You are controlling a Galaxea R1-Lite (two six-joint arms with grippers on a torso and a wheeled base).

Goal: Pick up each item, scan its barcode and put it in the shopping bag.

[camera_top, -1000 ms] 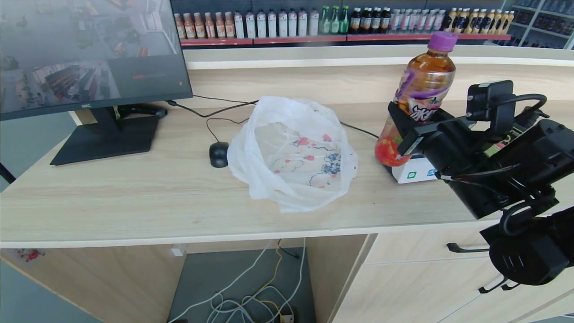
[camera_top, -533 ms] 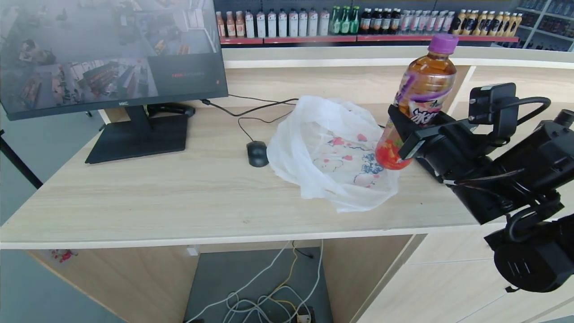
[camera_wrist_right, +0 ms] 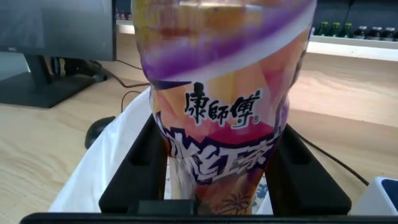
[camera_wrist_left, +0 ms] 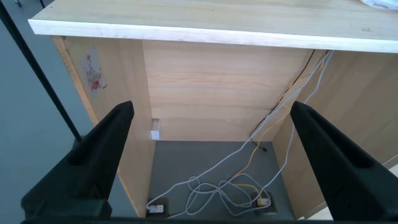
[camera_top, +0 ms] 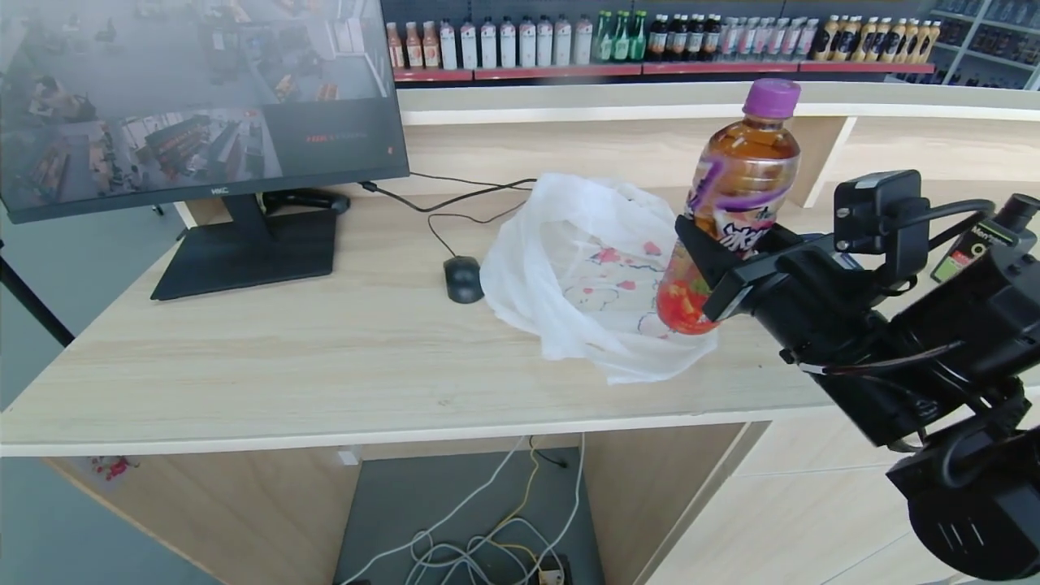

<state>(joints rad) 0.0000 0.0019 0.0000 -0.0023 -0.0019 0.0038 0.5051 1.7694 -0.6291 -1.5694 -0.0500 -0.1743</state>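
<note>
Our left hand [camera_wrist_left: 211, 115] hung low before the desk [camera_top: 325, 349], jaws spread and empty, parked clear of the work, we judged. On the desk the shopping bag [camera_top: 569, 276] lay slumped, mouth open upward to receive goods; whether it held anything we could not tell. Our right hand [camera_top: 715, 260] clamped the bottle [camera_top: 743, 187] nearly upright by its lower half, above the bag's right edge, likely for lowering in.

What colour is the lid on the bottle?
Purple. The cap on the bottle shows best in the head view.
</note>
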